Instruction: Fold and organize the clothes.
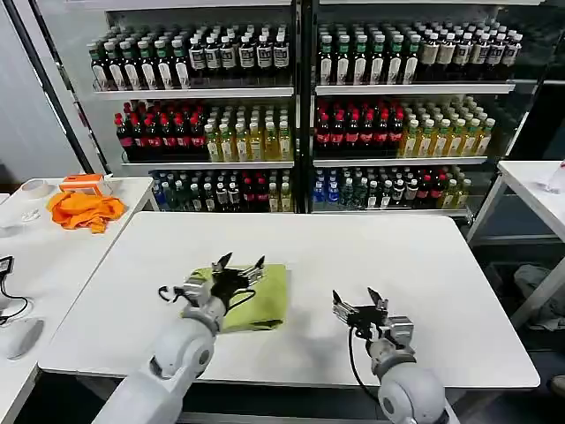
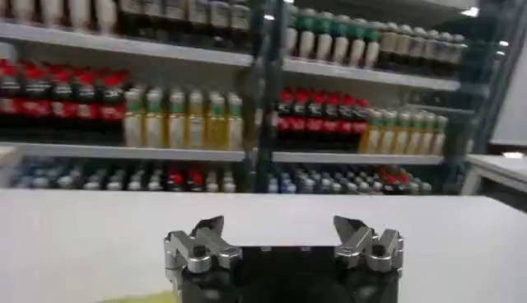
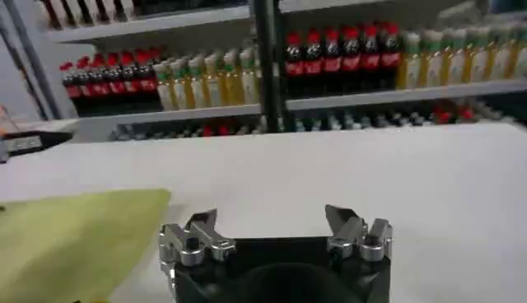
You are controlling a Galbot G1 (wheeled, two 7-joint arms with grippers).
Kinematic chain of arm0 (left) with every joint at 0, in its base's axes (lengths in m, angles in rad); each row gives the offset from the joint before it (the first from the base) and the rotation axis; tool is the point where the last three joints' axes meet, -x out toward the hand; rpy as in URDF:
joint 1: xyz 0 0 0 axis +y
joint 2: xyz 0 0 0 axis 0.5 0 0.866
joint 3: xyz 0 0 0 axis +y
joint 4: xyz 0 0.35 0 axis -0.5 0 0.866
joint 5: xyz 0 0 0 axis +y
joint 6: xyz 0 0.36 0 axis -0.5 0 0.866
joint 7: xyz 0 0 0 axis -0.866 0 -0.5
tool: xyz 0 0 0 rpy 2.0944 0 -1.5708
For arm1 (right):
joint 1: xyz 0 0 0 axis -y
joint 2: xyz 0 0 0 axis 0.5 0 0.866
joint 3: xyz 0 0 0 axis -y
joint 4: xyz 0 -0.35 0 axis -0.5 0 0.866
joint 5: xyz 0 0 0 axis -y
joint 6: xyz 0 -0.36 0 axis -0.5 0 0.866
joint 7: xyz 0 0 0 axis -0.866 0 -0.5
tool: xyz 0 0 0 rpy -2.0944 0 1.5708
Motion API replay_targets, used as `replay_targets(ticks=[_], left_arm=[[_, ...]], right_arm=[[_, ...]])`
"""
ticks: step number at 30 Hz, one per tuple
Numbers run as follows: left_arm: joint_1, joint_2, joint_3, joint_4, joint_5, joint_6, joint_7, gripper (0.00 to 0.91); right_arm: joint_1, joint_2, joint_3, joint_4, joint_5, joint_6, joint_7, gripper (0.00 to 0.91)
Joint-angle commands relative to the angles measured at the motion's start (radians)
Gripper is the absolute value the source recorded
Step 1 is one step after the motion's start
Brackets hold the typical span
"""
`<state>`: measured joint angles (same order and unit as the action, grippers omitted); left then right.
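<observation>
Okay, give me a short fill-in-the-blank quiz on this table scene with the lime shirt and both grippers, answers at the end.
1. The lime T-shirt lies folded on the white table, under the ___ gripper.
2. The right gripper is over bare table with its fingers ___.
3. On the side table, the crumpled cloth is ___ in colour.
4. The shelves behind the table hold rows of ___.

Answers: left; open; orange; bottles
</observation>
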<state>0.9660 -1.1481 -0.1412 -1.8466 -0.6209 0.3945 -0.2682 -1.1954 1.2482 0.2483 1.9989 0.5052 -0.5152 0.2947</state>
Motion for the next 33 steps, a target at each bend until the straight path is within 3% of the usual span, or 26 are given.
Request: replay_targets(ticks=[1, 10, 30, 33], left_arm=[[0.244, 0.029, -0.239, -0.156, -0.009, -0.035, -0.025, 0.907], [0.310, 0.008, -0.282, -0.174, 0.006, -0.053, -0.025, 0.907], [0.328, -0.019, -0.286, -0.166, 0.026, -0.066, -0.015, 0.907], [0.320, -0.024, -0.284, -0.156, 0.026, -0.068, -0.014, 0.907]], right_arm=[[0.201, 0.110, -0.154, -0.150, 0.227, -0.038, 0.080, 0.907], [0.316, 0.234, -0.237, -0.311, 0.232, -0.044, 0.118, 0.907], [0.343, 0.287, -0.247, -0.453, 0.177, -0.028, 0.133, 0.907], [0.339, 0.299, -0.246, -0.458, 0.178, -0.024, 0.136, 0.776]])
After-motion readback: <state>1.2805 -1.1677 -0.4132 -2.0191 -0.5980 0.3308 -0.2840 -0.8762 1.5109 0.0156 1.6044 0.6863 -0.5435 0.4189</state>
